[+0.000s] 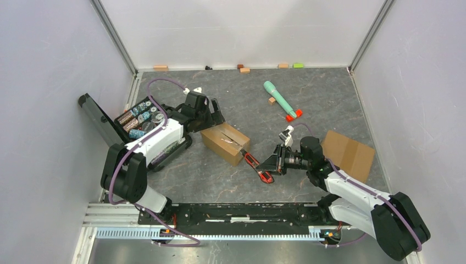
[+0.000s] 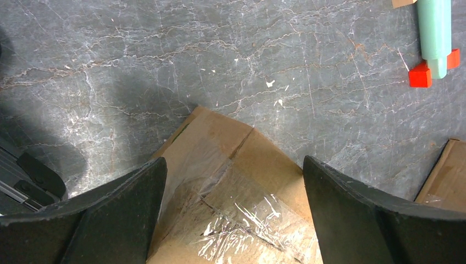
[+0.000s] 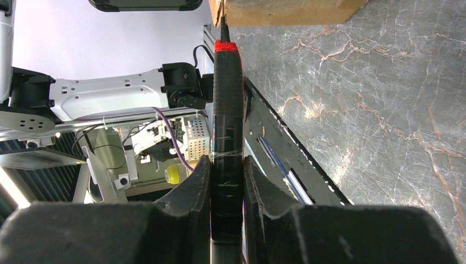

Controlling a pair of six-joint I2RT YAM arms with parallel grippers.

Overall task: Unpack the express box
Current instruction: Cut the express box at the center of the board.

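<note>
The express box [image 1: 225, 142] is a small brown cardboard box, taped shut with clear tape, lying left of centre. My left gripper [image 1: 211, 114] is open and hovers over the box's far left end. In the left wrist view the box [image 2: 236, 187] lies between the spread fingers [image 2: 110, 220], and the gripper [image 2: 233, 162] holds nothing. My right gripper [image 1: 276, 162] is shut on a black and red utility knife [image 1: 254, 163]. In the right wrist view the knife [image 3: 227, 99] points from the gripper [image 3: 227, 165] at the box's edge [image 3: 286, 11].
An open black case [image 1: 140, 118] with batteries stands at the left. A flat cardboard piece [image 1: 349, 154] lies at the right. A green cylinder [image 1: 280, 99] with red blocks lies at the back. Small blocks line the back wall. A metal rail [image 1: 236, 212] runs along the near edge.
</note>
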